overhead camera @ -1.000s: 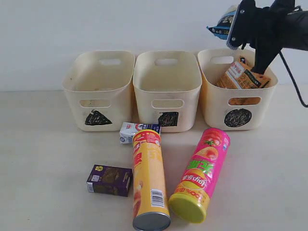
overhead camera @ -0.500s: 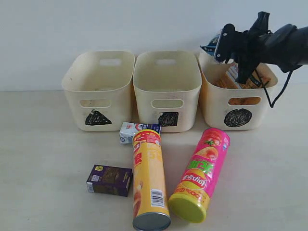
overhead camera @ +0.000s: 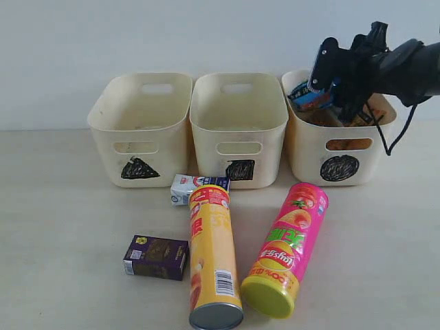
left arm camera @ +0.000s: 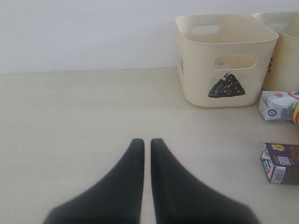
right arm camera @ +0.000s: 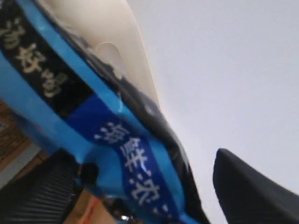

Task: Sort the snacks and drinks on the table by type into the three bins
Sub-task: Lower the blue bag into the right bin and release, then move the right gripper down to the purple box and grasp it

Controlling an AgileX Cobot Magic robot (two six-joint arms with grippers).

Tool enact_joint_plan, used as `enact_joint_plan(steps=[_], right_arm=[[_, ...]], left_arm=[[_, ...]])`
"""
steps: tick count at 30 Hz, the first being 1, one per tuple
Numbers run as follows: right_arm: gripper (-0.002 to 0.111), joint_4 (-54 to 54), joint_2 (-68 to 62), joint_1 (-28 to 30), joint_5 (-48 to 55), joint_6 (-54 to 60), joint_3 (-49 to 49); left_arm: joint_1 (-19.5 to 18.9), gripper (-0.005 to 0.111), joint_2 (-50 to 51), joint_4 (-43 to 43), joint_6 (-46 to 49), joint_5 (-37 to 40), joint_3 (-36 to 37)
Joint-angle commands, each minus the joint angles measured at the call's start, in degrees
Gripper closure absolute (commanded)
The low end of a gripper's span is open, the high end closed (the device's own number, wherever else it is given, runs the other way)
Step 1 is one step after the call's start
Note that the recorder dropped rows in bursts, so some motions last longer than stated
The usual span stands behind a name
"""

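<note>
Fingers of right gripper spread; blue bag between them, clear of one finger, at circle bin rim. Left gripper pressed together above table.

**Exterior view:** The light is bright, even and diffuse, with no harsh glare. Faint, soft shadows hug the bases of the three bins, the yellow chip tube and the pink chip tube. The yellow tube's metal end, at 6 o'clock, shows a dull sheen. The right gripper, at 1 o'clock, reads as a dark mass with soft edges and little detail.

**Left wrist view:** The background is sharp. The left gripper is out of focus, black and featureless.

**Right wrist view:** The blue bag sits very close and is slightly blurred, its characters still readable. The wall behind it is washed out to near white.
</note>
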State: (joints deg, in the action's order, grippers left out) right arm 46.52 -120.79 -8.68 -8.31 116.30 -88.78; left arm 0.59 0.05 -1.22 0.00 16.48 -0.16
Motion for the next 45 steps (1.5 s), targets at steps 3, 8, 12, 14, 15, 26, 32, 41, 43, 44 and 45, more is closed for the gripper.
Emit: enact_joint_plan(steps=[3,8,12,14,15,26,32,41,43,44,45], right_arm=[[0.033,3.3,2.5,0.1,2.8,-0.5,-0.2],[0.033,4.9,7.5,0.1,6.4,-0.5,1.8],[0.034,7.3,12.5,0.1,6.2,-1.0,4.5],[0.041,10.8,14.6,0.1,6.7,-2.8,5.8],[0.047,13.2,15.8,0.1,7.1,-4.4,6.3],[0.108,19.4,22.4,0.1,42.3,-23.2,8.2],[0.108,11.7,22.4,0.1,63.2,-32.8,8.2],[0.108,-37.8,23.1,-9.7,70.4,-61.0,8.2],[0.108,-46.5,23.1,-13.9,70.4,-66.4,8.2],[0.108,-48.3,23.1,-15.7,70.2,-67.3,8.2],[0.108,-49.0,23.1,-17.4,70.0,-67.5,8.2]], left_arm=[[0.0,0.102,0.0,0.0,-0.4,-0.1,0.2],[0.0,0.102,0.0,0.0,-0.4,-0.1,0.2],[0.0,0.102,0.0,0.0,-0.4,-0.1,0.2],[0.0,0.102,0.0,0.0,-0.4,-0.1,0.2],[0.0,0.102,0.0,0.0,-0.4,-0.1,0.2],[0.0,0.102,0.0,0.0,-0.4,-0.1,0.2],[0.0,0.102,0.0,0.0,-0.4,-0.1,0.2],[0.0,0.102,0.0,0.0,-0.4,-0.1,0.2],[0.0,0.102,0.0,0.0,-0.4,-0.1,0.2],[0.0,0.102,0.0,0.0,-0.4,-0.1,0.2],[0.0,0.102,0.0,0.0,-0.4,-0.1,0.2]])
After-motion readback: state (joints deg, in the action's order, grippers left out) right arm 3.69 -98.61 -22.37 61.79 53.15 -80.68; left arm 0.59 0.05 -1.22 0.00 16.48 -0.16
